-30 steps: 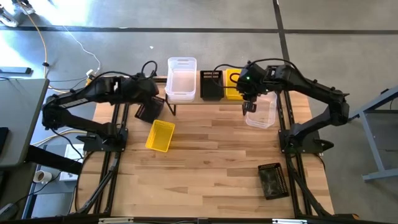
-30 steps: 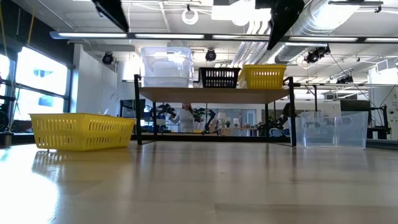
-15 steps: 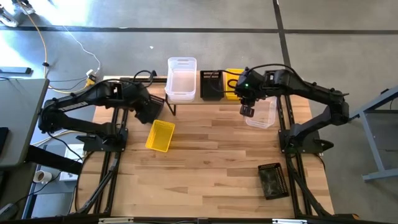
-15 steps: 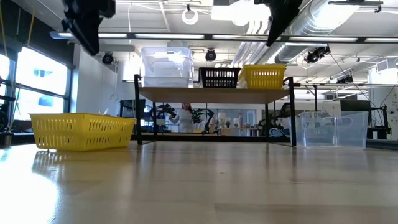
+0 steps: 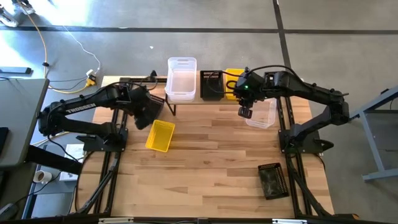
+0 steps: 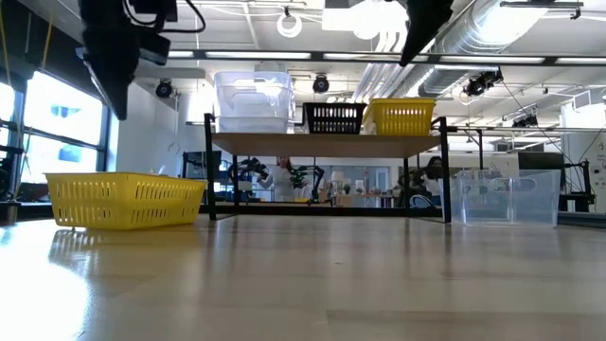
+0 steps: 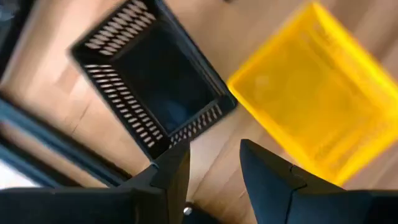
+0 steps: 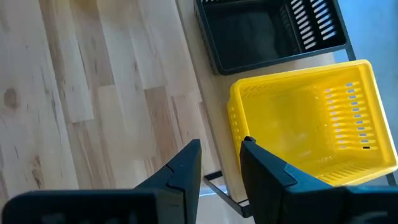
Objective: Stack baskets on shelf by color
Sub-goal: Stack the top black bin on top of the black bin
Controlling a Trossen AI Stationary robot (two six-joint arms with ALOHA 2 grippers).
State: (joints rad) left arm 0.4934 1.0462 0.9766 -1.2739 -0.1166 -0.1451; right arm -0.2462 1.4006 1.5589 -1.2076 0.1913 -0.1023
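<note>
Three baskets are seen on the shelf: a clear basket, a black basket and a yellow basket. The right gripper is held empty above the shelf's edge, fingers slightly parted, with the yellow basket just ahead. The left gripper, fingers likewise parted and grasping nothing, is poised over a black mesh basket beside a second yellow basket on the table.

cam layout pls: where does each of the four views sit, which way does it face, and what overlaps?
High: overhead, straight down; both arms, shelf.
Low: table height, level across; shelf, arms dangle from above.
Left wrist: down past open left gripper at black basket, yellow basket.
Right wrist: down past open right gripper at the shelf's yellow basket.
Shared: that basket shows high and low.
</note>
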